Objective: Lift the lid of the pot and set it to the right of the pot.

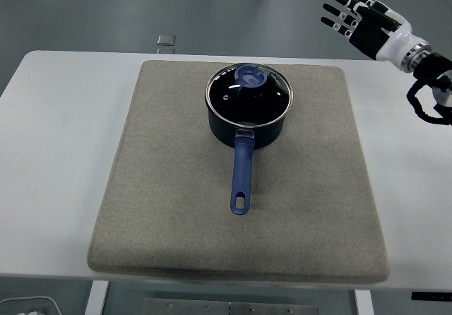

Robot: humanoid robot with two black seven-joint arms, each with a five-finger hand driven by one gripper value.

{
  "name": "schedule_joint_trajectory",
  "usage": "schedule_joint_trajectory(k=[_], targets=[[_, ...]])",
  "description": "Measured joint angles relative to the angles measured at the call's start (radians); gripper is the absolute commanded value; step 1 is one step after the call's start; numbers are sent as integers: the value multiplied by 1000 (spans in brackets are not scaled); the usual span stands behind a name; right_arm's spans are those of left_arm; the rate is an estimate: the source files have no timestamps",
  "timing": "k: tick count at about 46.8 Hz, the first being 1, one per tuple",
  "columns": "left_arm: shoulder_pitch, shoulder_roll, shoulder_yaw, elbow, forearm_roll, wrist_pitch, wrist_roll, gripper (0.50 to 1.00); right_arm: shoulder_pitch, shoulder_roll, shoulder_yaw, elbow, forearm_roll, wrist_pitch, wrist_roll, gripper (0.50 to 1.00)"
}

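Hovering robot hand [360,20], lid [248,92] seated.

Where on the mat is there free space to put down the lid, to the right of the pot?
The mat is bare from the pot to its right edge, and also left of the pot. In front, the handle divides the space. The lid is on the pot. The right hand, open, hovers beyond the far right corner.

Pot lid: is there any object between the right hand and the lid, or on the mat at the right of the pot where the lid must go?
Nothing visible. The right hand hangs open beyond the table's far right corner, apart from the pot lid. The grey mat right of the pot is bare.
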Motion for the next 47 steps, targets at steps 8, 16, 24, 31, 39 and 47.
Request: schedule_joint_trajectory(k=[8,16,24,31,39,47], targets=[[0,0,1,-1,0,0,0,1000,0,-1,0,0,-1,0,2,932],[0,0,1,-1,0,0,0,1000,-2,1,-4,0,-6,3,2,932],[0,0,1,0,0,0,0,1000,3,-6,-5,0,-33,4,5,932],[0,0,1,1,0,0,0,1000,3,-5,-4,0,-92,1,12,932],[0,0,1,0,0,0,0,1000,4,-6,-4,3,-111,2,13,930],[0,0,1,0,0,0,0,1000,10,-17,-2,13,-172,3,13,930]])
